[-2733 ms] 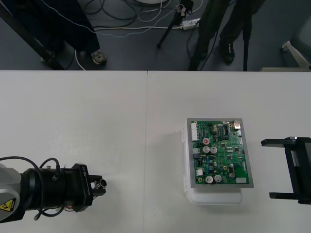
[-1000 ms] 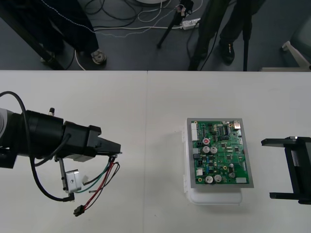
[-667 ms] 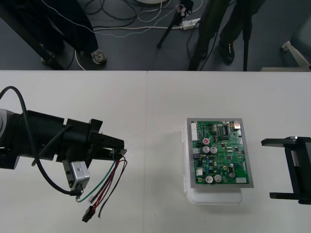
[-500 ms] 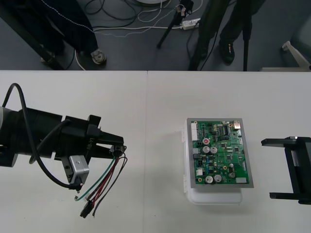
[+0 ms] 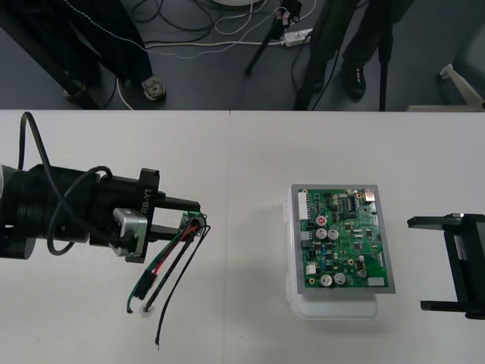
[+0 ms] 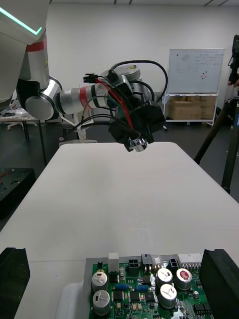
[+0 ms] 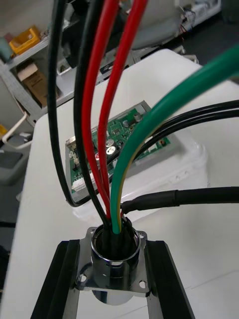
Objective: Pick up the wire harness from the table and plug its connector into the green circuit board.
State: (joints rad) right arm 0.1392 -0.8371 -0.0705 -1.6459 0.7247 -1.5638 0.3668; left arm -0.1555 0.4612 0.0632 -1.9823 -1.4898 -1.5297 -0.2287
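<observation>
My left gripper (image 5: 192, 223) hangs above the table left of centre, shut on the round metal socket (image 7: 115, 259) of the wire harness. The socket's flange sits between the two black fingers (image 7: 60, 284). Red, black and green wires (image 5: 163, 273) trail from it toward the table's near edge. In the right wrist view the socket (image 6: 137, 144) points at the camera and a small black plug (image 6: 90, 78) sticks up above it. The green circuit board (image 5: 345, 239) lies on its white base (image 5: 337, 309) right of centre. My right gripper (image 5: 453, 262) waits open at the right edge, beside the board (image 6: 144, 294).
A table seam (image 5: 229, 189) runs front to back between my left gripper and the board. Dark floor with cables and tripod legs (image 5: 265, 38) lies past the far edge. Bare table surrounds the board.
My left gripper has lifted the harness off the table, turned and shifted right toward the board. The wires have swung up and out beside it. The right arm has stayed still.
</observation>
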